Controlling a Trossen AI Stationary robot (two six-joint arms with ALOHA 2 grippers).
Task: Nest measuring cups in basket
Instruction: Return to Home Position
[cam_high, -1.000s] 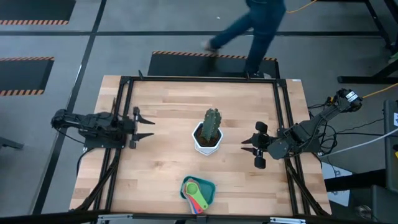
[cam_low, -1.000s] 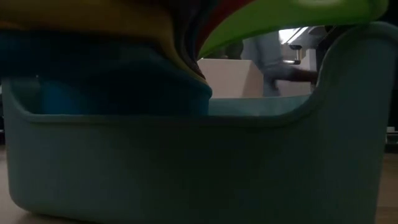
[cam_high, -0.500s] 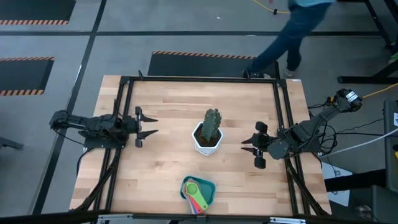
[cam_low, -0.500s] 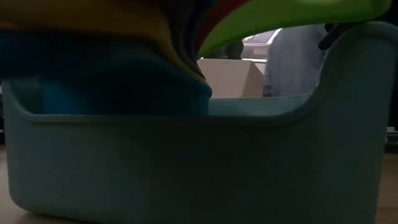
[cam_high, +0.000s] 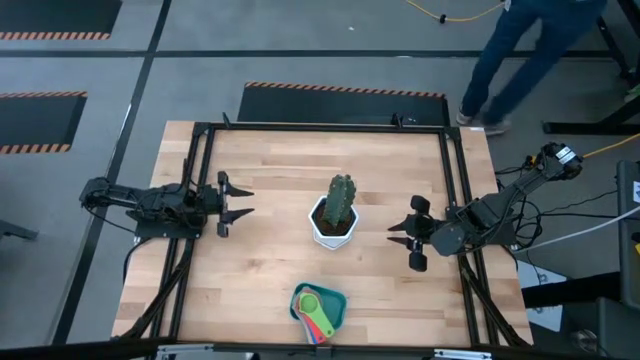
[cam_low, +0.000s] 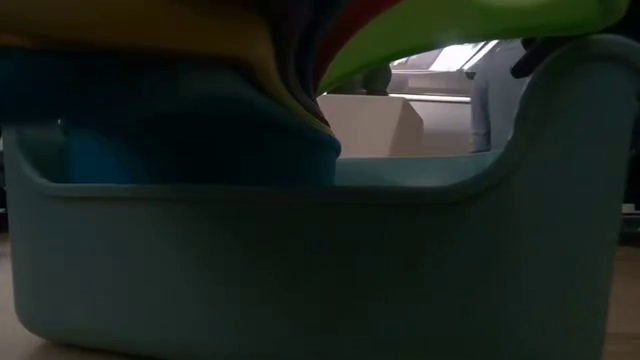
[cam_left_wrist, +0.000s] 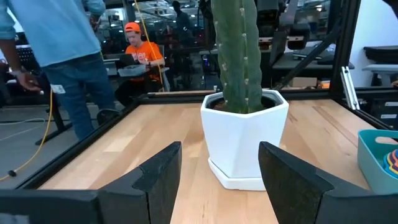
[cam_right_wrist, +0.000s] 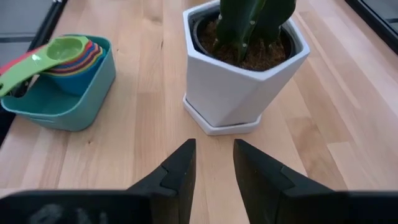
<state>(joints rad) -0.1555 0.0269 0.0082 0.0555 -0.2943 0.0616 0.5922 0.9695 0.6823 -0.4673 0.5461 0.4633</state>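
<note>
Two grippers face each other across the wooden table (cam_high: 270, 160), both empty. The left gripper (cam_high: 246, 202) has its fingers (cam_left_wrist: 160, 171) spread wide apart. The right gripper (cam_high: 393, 233) has its fingers (cam_right_wrist: 181, 165) only a narrow gap apart. Between the two fingertip pairs stands a white pot (cam_high: 333, 228) holding a green cactus (cam_high: 343, 195), directly ahead of each gripper and touched by neither.

The teal basket (cam_high: 340, 298) lies off the line joining the grippers, well apart from both and somewhat nearer the right one. The measuring cups (cam_high: 312, 308) sit nested inside it, the green one (cam_right_wrist: 69, 47) uppermost, their handles projecting over the rim. In the low view the basket wall (cam_low: 300, 270) fills the frame, with the stacked cup edges above.

Beyond the table, on the side away from the basket, a person (cam_high: 530, 50) is on the floor.
</note>
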